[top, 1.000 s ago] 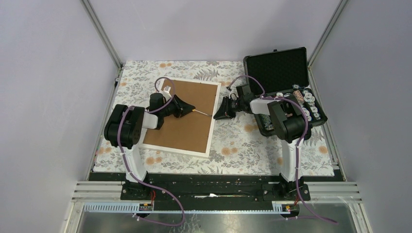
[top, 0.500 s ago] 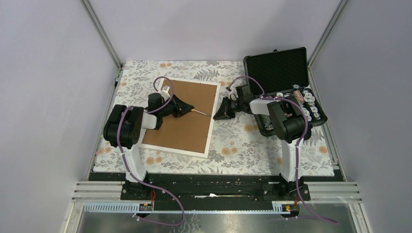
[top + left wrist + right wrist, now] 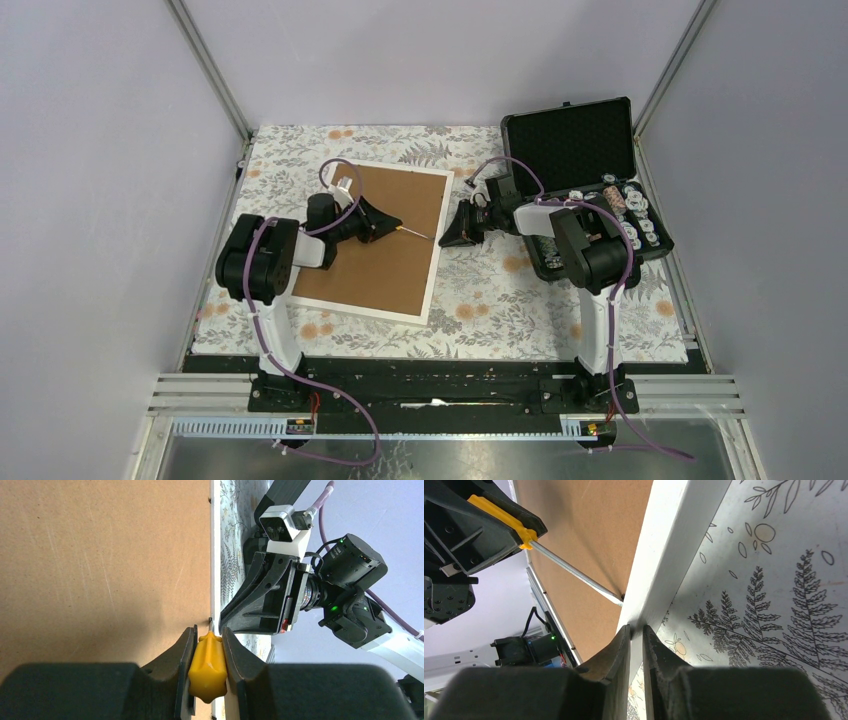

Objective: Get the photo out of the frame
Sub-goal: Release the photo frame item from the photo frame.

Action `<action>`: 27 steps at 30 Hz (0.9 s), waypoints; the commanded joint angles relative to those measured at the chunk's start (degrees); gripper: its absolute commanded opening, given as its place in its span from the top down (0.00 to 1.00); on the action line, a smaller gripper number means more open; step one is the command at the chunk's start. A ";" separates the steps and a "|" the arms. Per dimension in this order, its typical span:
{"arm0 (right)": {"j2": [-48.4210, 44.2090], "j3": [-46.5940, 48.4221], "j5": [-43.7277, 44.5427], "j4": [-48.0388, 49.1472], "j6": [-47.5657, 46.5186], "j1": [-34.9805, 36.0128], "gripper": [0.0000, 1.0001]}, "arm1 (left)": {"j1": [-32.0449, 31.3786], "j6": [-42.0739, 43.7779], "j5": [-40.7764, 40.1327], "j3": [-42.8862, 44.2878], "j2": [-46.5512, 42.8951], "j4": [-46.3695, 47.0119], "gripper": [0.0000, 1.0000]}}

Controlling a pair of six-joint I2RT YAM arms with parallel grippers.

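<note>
The frame (image 3: 380, 250) lies face down on the flowered cloth, brown fibreboard back up, thin white border around it. The photo is hidden beneath that back. My left gripper (image 3: 385, 225) is shut on a yellow-handled screwdriver (image 3: 207, 665). Its steel shaft (image 3: 574, 572) reaches across the back, and its tip sits at the inner side of the frame's right border (image 3: 674, 545). My right gripper (image 3: 637, 630) comes in from the right and holds its nearly closed fingertips against the outer side of that white border, close to the screwdriver tip. In the top view the right gripper (image 3: 447, 238) sits at the frame's right edge.
An open black foam-lined case (image 3: 585, 150) stands at the back right, with small tools and parts in its lower half (image 3: 625, 215). The right arm's elbow hangs over it. Metal rails (image 3: 440, 395) run along the near table edge.
</note>
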 commanded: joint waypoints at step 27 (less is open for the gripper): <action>2.34 -0.17 1.28 -0.89 -0.57 2.92 0.75 | 3.79 7.90 2.88 1.76 -2.04 -1.85 1.00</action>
